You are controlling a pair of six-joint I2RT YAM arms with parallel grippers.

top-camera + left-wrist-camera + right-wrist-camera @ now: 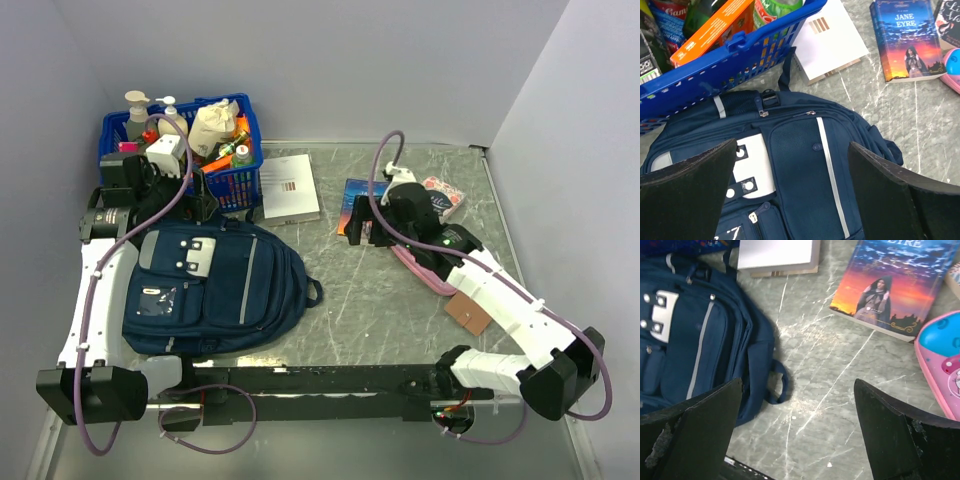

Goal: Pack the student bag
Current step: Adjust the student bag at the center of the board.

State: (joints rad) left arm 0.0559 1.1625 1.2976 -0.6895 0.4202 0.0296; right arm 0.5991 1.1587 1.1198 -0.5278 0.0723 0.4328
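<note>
Student bag (pixel 215 285) lies flat, front up, on the left half of the counter (pixel 370 300). Its top end points right, and the carry handle is at that end, away from the blue basket. The bag's left edge runs close beside your left arm; its near edge sits near the black rail along the near side.

Your left pincer (pixel 792 150) hangs over the bag's far side, jaws wide, nothing between them. Your right pincer (pixel 797 385) hovers over bare counter between the bag's right edge and the pink case (pixel 942 365), jaws equally wide and empty.

A white book (pixel 288 187) lies just beside the basket's right corner, near the bag's far side. The Jane Eyre paperback (pixel 907 37) lies to its right with a strip of counter between them, and the pink case is just beside the paperback's near corner.

The widest open patch is mid-counter, from the bag's carry handle loop across to your right arm. A brown card (pixel 468 313) lies beside that arm.
</note>
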